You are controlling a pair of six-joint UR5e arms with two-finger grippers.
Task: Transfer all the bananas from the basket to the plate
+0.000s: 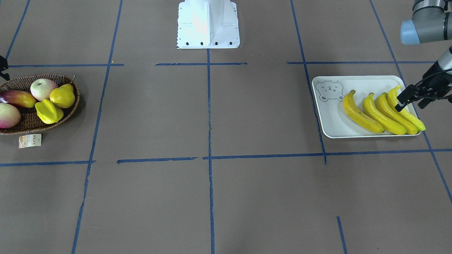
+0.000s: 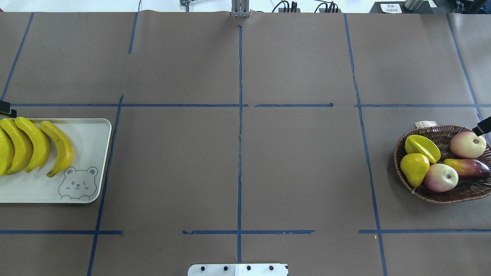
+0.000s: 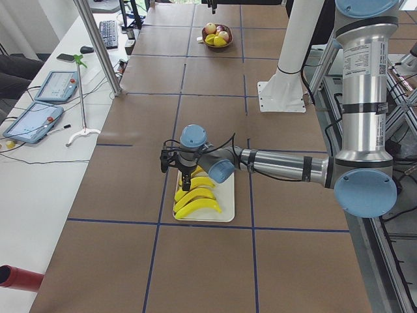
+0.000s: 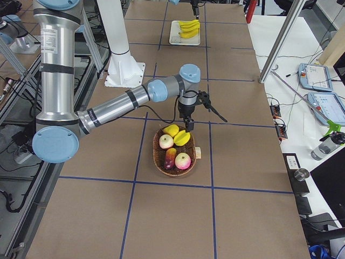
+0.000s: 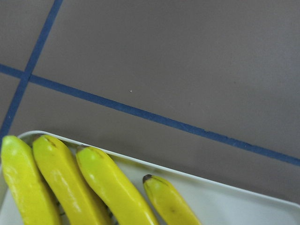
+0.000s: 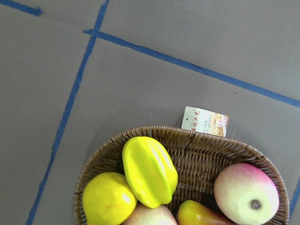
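Several bananas (image 1: 383,113) lie side by side on the plate (image 1: 332,121), a pale tray with a bear drawing; they also show in the overhead view (image 2: 57,147) and the left wrist view (image 5: 112,187). My left gripper (image 1: 410,106) hovers over the outermost banana at the plate's end, open and holding nothing. The wicker basket (image 1: 75,106) holds no banana. Above the basket's outer rim (image 2: 441,129) my right gripper (image 4: 206,125) is open and empty; only one finger (image 2: 481,129) enters the overhead view.
The basket holds a yellow starfruit (image 1: 48,111), a yellow pear (image 1: 63,96), two apples (image 2: 440,177) and a reddish mango (image 2: 468,167). Its paper tag (image 1: 30,140) lies on the table beside it. A white post stands at the table's edge.
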